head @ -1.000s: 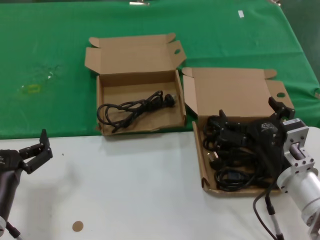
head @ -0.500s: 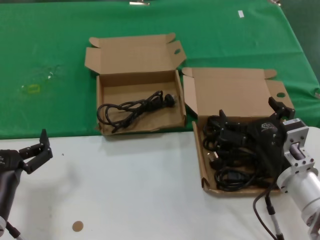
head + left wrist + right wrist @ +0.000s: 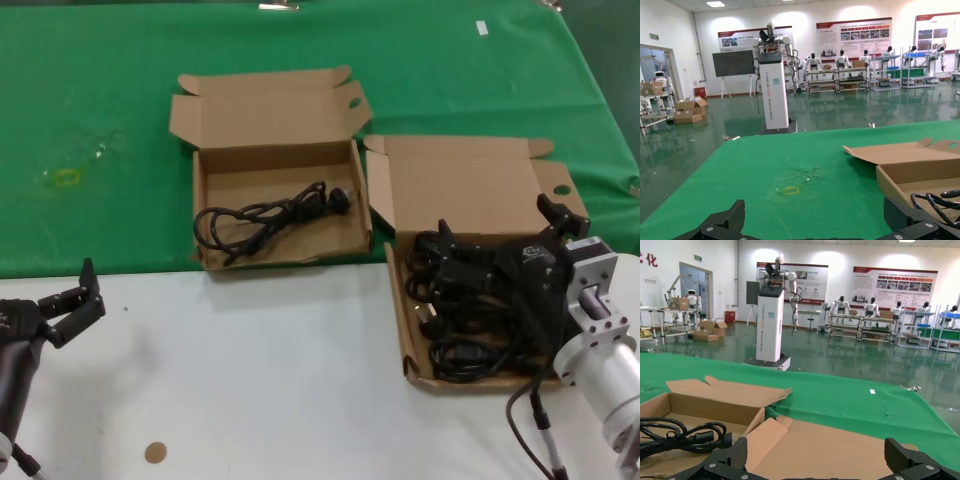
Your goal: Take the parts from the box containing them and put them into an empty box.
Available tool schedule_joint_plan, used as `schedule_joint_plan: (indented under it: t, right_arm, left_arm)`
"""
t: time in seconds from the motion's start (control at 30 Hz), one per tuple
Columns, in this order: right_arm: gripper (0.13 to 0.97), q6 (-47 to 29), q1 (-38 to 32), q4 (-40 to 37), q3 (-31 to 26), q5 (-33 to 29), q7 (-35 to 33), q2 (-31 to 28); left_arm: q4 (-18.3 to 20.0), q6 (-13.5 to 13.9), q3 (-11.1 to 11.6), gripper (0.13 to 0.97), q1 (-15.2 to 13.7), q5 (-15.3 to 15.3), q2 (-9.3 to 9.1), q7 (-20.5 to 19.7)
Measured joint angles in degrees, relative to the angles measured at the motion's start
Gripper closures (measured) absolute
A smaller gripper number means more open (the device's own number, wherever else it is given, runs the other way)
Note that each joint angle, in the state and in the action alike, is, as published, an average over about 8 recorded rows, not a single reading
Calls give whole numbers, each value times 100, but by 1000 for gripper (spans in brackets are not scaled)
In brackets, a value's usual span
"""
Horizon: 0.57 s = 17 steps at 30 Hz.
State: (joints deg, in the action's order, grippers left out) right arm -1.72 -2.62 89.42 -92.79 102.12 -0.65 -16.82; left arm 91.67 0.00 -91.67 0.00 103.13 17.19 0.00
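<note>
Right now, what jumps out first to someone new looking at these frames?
Two open cardboard boxes straddle the edge of the green cloth: the left box holds a single black cable, the right box a tangled heap of cables. The right gripper hangs open over that heap, while the left gripper sits open at the table's near left.

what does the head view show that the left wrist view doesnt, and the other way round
Only the head view shows the right box piled with black cables, the right claw open over that pile, and the white table in front.

Of the two, only the left wrist view shows the hall beyond the bench: a white robot stand, wall posters and shelving.

Both show the green cloth, the left box with one black cable lying in it, and the open left claw, idle away from both boxes.
</note>
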Motion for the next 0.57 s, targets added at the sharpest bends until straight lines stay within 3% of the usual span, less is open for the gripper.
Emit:
schedule_joint_plan:
  t: [0.57]
  right_arm:
    - [129, 0, 0, 0, 0, 0, 0, 0]
  left_arm:
    - [0, 0, 0, 132, 0, 0, 0, 0]
